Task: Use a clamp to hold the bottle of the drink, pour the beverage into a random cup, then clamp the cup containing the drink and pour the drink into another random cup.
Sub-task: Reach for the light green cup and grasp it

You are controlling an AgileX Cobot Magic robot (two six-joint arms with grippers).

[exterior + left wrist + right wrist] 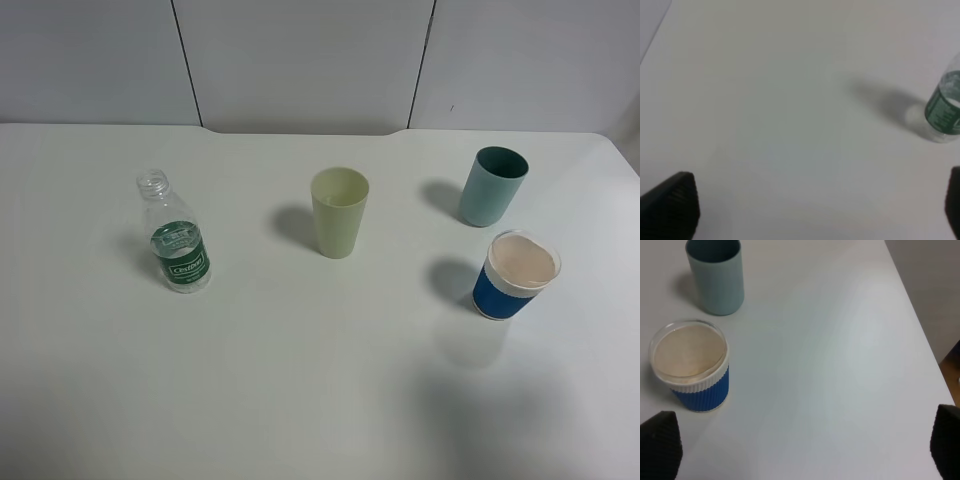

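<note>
The capless clear bottle with a green label stands upright at the table's left; its lower part also shows in the left wrist view. A pale yellow-green cup stands in the middle, upright. Neither arm appears in the high view. My left gripper is open, its black fingertips wide apart over bare table, well short of the bottle. Over the table near the blue-banded cup, my right gripper also stands open, holding nothing. I cannot see any liquid level in the bottle or cups.
A teal tumbler stands at the back right. In front of it is a white cup with a blue ribbed band. The table's right edge runs close to the right gripper. Grey wall panels stand behind the table.
</note>
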